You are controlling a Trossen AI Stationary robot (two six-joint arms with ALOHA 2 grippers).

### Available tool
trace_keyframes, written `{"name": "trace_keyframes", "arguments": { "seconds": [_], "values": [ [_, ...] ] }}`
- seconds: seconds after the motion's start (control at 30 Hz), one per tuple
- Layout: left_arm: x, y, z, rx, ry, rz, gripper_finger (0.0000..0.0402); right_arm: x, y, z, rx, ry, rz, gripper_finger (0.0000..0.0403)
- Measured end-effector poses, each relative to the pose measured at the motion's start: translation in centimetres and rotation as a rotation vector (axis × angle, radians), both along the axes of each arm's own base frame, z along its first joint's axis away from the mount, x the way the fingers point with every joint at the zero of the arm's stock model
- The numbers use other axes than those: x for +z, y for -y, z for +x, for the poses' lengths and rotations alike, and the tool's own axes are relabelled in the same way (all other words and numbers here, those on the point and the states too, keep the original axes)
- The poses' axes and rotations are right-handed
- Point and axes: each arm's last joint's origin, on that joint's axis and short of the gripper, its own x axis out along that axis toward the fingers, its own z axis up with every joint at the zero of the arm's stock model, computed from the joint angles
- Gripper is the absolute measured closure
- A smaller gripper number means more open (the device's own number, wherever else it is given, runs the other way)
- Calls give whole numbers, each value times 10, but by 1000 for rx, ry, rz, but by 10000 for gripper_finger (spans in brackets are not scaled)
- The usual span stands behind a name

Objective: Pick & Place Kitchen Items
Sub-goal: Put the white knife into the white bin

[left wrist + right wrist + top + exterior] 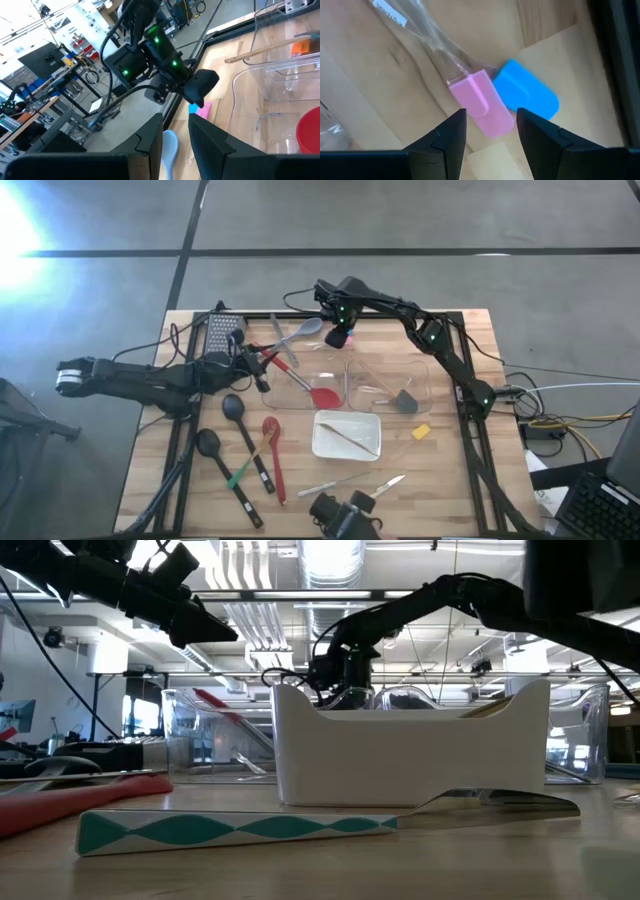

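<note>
A pink spatula head (pixel 482 102) and a blue one (pixel 527 95) lie side by side on the wood near the table's far edge, each on a clear handle. My right gripper (pixel 490 117) (pixel 340 337) points down over them, open, one finger on either side of the pink head. My left gripper (pixel 263 368) (pixel 175 131) hovers high by the left clear bin, its fingers a little apart with nothing between them; a grey spoon (pixel 169 145) lies below. A red spatula (pixel 325 395) leans in the left bin.
Two clear bins (pixel 300 385) (pixel 390 380) stand mid-table; the right one holds a grey spatula (pixel 405 400). A white tray (pixel 347 448) sits in front of them. Black ladles (pixel 233 408), a red spoon (pixel 270 430) and a knife (pixel 230 830) lie near the front; a grater (pixel 225 332) stands far left.
</note>
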Motion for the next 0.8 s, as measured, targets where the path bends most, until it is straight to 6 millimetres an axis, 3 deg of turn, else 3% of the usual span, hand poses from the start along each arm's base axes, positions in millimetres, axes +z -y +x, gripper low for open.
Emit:
{"name": "trace_keyframes", "arguments": {
  "seconds": [0.8],
  "values": [
    [0, 0, 0, -1, -4, 6, 303, -1, -6, 3, 209, 5, 4, 246]
  ]
}}
